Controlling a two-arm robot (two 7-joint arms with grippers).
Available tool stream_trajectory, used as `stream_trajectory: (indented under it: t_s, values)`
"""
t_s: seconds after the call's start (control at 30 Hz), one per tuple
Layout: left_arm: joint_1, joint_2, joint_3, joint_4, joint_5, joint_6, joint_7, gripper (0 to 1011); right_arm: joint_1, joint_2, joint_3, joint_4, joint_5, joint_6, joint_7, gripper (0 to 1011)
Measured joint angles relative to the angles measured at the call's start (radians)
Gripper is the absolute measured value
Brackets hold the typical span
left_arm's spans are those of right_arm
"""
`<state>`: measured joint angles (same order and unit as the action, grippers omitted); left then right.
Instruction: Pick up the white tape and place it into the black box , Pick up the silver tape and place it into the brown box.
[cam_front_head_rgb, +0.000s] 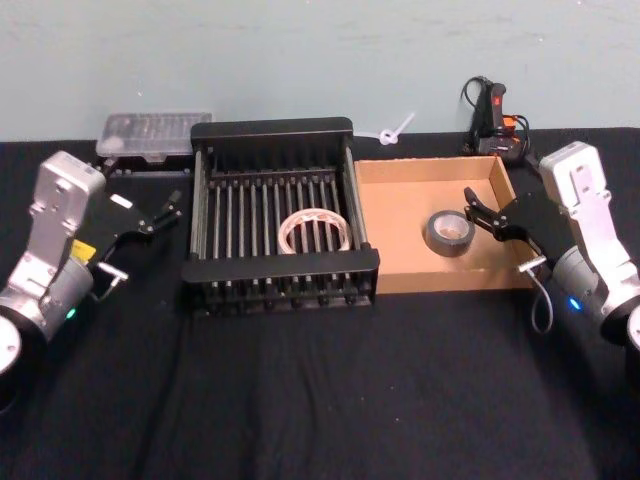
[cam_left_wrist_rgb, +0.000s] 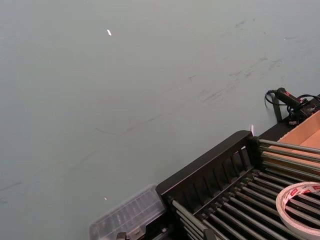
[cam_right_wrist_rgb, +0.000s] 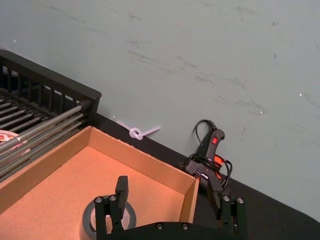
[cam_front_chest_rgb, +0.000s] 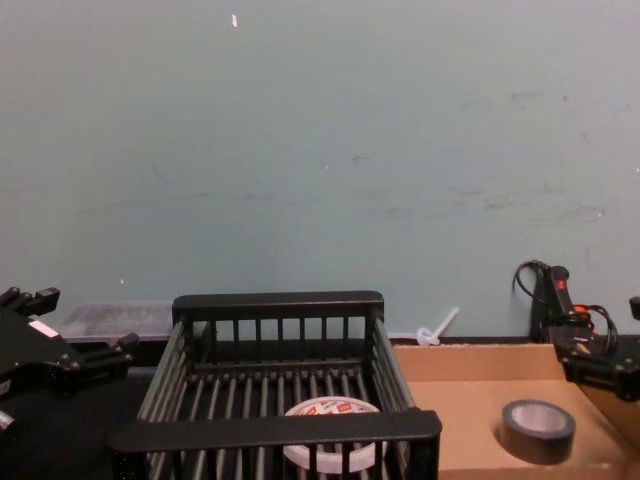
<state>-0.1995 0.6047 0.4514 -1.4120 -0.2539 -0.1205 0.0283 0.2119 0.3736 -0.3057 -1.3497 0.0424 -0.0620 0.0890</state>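
since the thin whitish tape ring (cam_front_head_rgb: 313, 232) lies in the black slatted plastic crate (cam_front_head_rgb: 280, 268) and the thick grey-silver duct tape roll (cam_front_head_rgb: 449, 233) in the shallow brown cardboard tray (cam_front_head_rgb: 430, 273), the 2 grippers, left gripper (cam_front_head_rgb: 160, 214) and right gripper (cam_front_head_rgb: 481, 212), hang open and empty at the far sides.

Black table (cam_front_head_rgb: 320, 400): black box (cam_front_head_rgb: 280, 132), brown box (cam_front_head_rgb: 455, 275).

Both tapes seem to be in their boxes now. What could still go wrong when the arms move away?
The right gripper hangs open just over the brown box, beside the silver tape; a careless retreat might catch the far-right wall and shift the tray. The left gripper sits open close to the black box rim, so swinging inward could knock the crate holding the white tape.
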Motion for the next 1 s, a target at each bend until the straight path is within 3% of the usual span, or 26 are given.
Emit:
stream_trajectory:
  t_s: [0.13,1.0]
  values:
    - [0.0,0.0,0.0,0.0,0.0,0.0,0.0,1001,-0.007,-0.012,0.014,0.004,-0.005,0.002,-0.009,1002]
    - [0.0,0.0,0.0,0.0,0.0,0.0,0.0,1001,-0.004,-0.008,0.009,0.002,-0.005,0.004,-0.006,1003]
